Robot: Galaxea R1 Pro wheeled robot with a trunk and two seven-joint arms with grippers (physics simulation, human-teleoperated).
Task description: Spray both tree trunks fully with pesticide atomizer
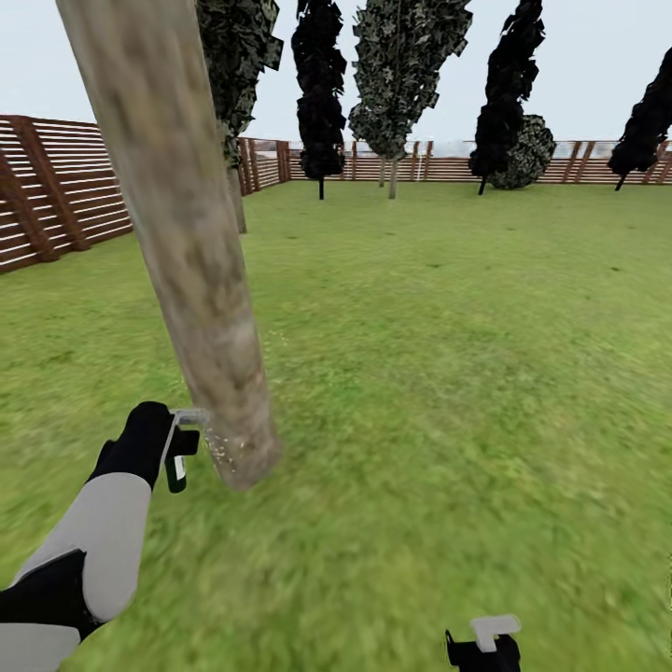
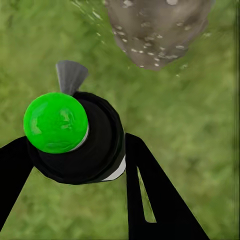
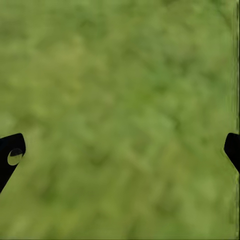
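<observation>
A thick grey-brown tree trunk (image 1: 177,233) leans across the left of the head view and meets the grass at its foot (image 2: 155,30). My left gripper (image 1: 177,446) is shut on the pesticide atomizer (image 2: 95,145), a small black bottle with a white patch, its top spot showing green (image 2: 55,122) and its grey nozzle (image 2: 71,76) pointing toward the trunk's base. Whitish pesticide specks (image 1: 220,446) dot the lower trunk and hang in the air beside it (image 2: 150,45). My right gripper (image 3: 120,150) is open over bare grass, low in the head view (image 1: 485,644).
A brown slat fence (image 1: 56,187) rings the lawn at left and far back. Dark narrow trees (image 1: 322,93) and leafy ones (image 1: 401,65) stand along the far fence. Open lawn (image 1: 448,355) stretches ahead and to the right.
</observation>
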